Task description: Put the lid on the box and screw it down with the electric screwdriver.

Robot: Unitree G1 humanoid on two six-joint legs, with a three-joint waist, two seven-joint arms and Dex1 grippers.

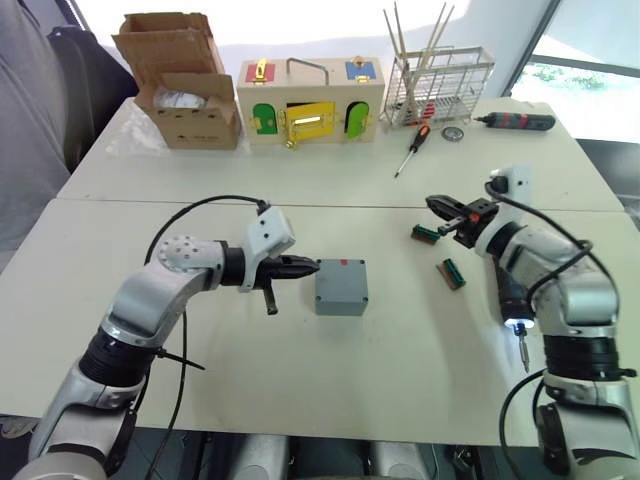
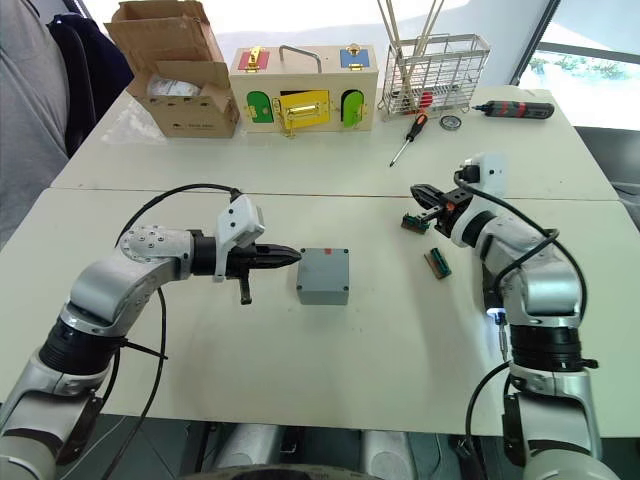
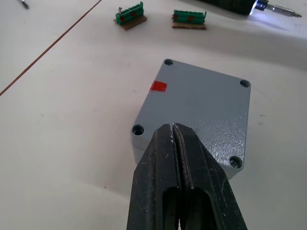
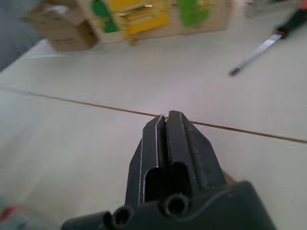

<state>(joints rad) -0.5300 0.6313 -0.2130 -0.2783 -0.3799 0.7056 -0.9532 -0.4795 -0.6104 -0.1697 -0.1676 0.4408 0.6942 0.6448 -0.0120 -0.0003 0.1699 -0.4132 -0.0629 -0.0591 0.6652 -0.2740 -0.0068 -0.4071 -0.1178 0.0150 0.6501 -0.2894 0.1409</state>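
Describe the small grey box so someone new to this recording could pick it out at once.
Start at the near white table, in front of the seam where it meets the far one. The grey box sits near its middle, just beyond the left gripper tip. Unlike the wooden box and cardboard box on the far table, it is plain grey with a red mark.

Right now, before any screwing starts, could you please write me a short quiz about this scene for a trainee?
1. True or false: the lid already sits on the box.
2. The left pincer is: A) open above the box; B) shut, its tips beside the box; C) gripping the lid.
3. Fill in: the electric screwdriver, its light on, lies on the table under the robot's ___ arm.
Key: 1 true; 2 B; 3 right.
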